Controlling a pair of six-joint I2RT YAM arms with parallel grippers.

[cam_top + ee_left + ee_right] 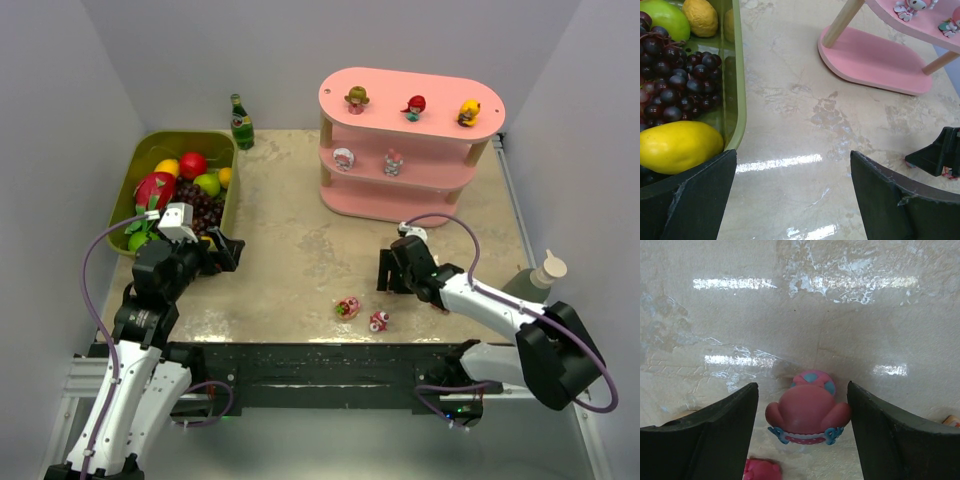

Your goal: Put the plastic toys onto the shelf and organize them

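Pink plastic sits between the fingers of the right gripper (801,386): a small rounded figurine (807,412) with blue-checked trim, lying on the beige table (290,235). It is turned away, so I cannot see its face. The jaws stand apart on either side of it with a sliver of table showing at each side, released and gripping nothing. From overhead this toy is hidden beneath the gripper itself. A pink scrap (761,471) is cut off by the lower edge of the right wrist view; I cannot tell what it is.

Two loose toys (348,308) (379,321) lie just nearer the arm bases than that gripper, too small to make out. The pink shelf (436,90) stands beyond, carrying three top-tier figurines (414,106) and two middle-tier figurines (393,163).

The left gripper (226,250) hangs spread wide and empty beside the olive-green bin (135,175) of toy fruit, well apart from every toy.
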